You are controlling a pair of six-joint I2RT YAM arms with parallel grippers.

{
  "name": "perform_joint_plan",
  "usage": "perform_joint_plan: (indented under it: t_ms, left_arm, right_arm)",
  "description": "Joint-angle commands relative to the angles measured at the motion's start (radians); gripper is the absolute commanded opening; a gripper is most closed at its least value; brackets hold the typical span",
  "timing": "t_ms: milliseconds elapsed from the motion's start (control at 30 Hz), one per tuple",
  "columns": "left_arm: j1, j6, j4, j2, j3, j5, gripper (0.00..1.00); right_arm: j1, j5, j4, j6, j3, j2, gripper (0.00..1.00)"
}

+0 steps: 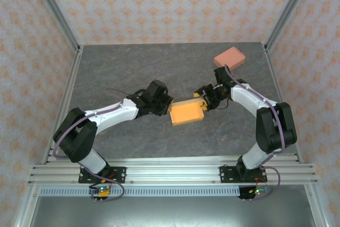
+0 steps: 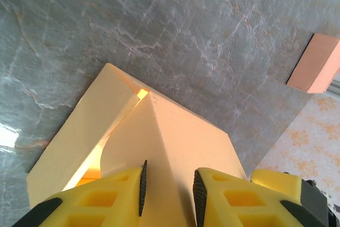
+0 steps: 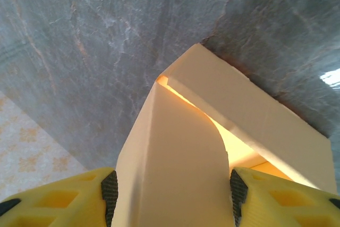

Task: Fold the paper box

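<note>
Orange paper box [image 1: 187,113], clamped by L gripper [image 2: 168,187]

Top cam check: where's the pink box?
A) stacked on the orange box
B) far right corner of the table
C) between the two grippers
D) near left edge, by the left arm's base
B: the pink box lies flat at the far right corner of the table, well apart from the orange box in the middle.
</note>
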Motion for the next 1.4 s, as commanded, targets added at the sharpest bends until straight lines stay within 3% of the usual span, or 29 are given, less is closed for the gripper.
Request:
perform_joint_plan:
  t_ms: [0,200,333,700,767,1067,1367]
  left_arm:
    - [-0.023,-0.041,0.043,0.024,0.007,0.010,0.33]
    - [-0.045,-0.062,0.017,0.004,0.023,0.007,0.52]
    - [-0.069,-0.094,0.012,-0.003,0.026,-0.013,0.55]
    - [-0.146,-0.160,0.081,0.066,0.033,-0.021,0.52]
    - [-0.150,-0.153,0.076,0.084,0.032,-0.025,0.47]
    - [-0.148,-0.058,0.041,0.115,-0.028,-0.086,0.27]
    - [-0.143,0.115,-0.023,0.100,0.014,-0.131,0.29]
  right_arm:
    - [0.004,0.045,-0.042,-0.033,-0.031,-0.029,0.59]
    - [0.004,0.049,-0.017,-0.004,-0.046,-0.032,0.58]
    - [0.004,0.056,0.001,0.025,-0.058,-0.044,0.56]
    - [0.005,0.068,0.040,0.072,-0.106,-0.068,0.52]
    - [0.004,0.070,0.037,0.071,-0.108,-0.069,0.53]
    - [0.000,0.102,-0.082,0.013,-0.051,-0.125,0.73]
    - [-0.081,0.115,-0.213,-0.052,-0.015,-0.251,0.79]
